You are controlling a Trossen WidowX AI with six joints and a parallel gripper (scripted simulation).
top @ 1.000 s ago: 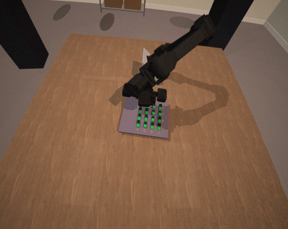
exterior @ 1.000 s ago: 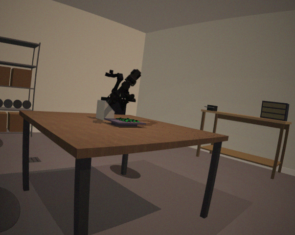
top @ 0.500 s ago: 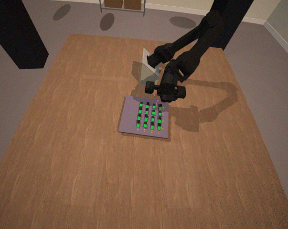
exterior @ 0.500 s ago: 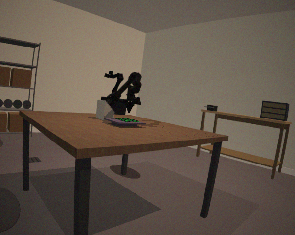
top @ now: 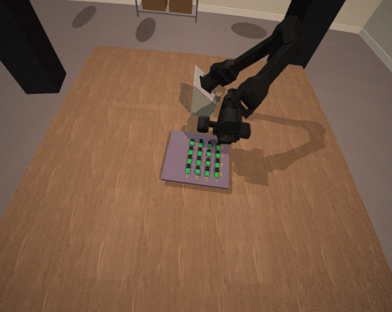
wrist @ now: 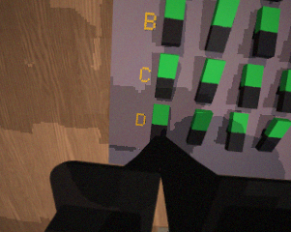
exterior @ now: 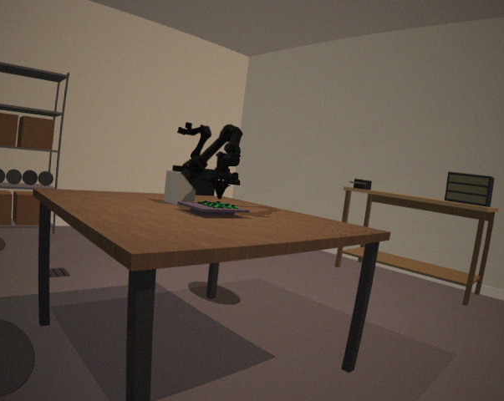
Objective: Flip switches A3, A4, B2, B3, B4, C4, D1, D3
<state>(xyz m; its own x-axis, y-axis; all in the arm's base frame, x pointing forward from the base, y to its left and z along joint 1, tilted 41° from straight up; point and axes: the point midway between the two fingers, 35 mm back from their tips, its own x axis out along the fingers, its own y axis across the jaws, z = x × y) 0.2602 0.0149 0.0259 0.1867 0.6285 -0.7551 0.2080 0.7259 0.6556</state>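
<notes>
Starting at the left of the wrist view, bare wooden table [wrist: 43, 97] runs up to the left edge of the purple switch panel [wrist: 123, 72], where the yellow row letters B [wrist: 150, 21], C [wrist: 144, 75] and D [wrist: 140, 119] stand one below the other. Just right of the D sits the D1 switch [wrist: 160, 121], green half on the far side, black half toward the camera. The gripper [wrist: 160, 145] has its fingers pressed together with nothing between them, forming one dark point, and that point sits right at the black near end of D1; whether it actually touches cannot be told. Further right along row D, three more rockers tilt at varied angles, the third, D3 [wrist: 237, 130], partly in shadow. Rows B and C above show green tops over black lower halves.

From the top view, the panel [top: 175, 161] lies a little toward the arm's edge of the table [top: 88, 218], well apart from every corner. The switch grid occupies its right portion there, and the gripper [top: 222, 142] hangs over the grid's corner nearest the arm's base. Just beyond the panel stands a pale grey wedge block [top: 202, 97], partly crossed by the black arm [top: 262, 73].
</notes>
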